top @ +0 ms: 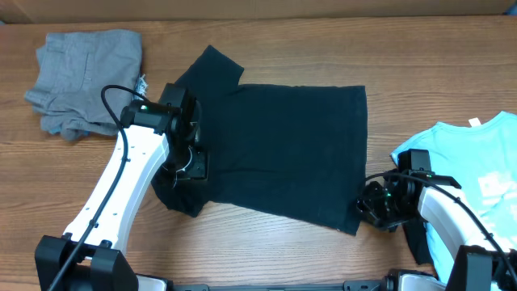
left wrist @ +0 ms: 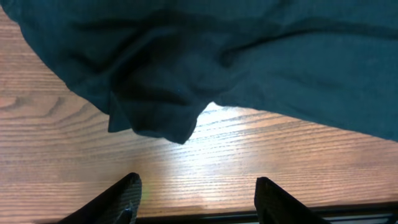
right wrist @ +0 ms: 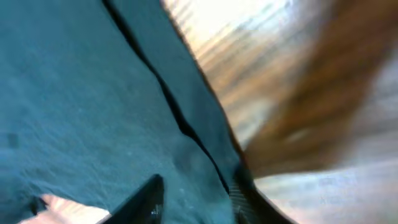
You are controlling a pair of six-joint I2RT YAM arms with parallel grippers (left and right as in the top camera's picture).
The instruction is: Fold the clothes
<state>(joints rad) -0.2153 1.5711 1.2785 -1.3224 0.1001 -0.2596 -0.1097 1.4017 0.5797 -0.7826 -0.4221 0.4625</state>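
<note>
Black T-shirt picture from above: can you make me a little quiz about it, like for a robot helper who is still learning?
1. True or false: the left gripper is holding the black T-shirt.
2. What colour are the garments heaped at the far left corner of the table?
3. The right gripper is at which part of the black T-shirt? A: a sleeve. B: a corner of the bottom hem. C: the collar.
Key: 1. False, its fingers stand apart over bare wood. 2. Grey. 3. B.
</note>
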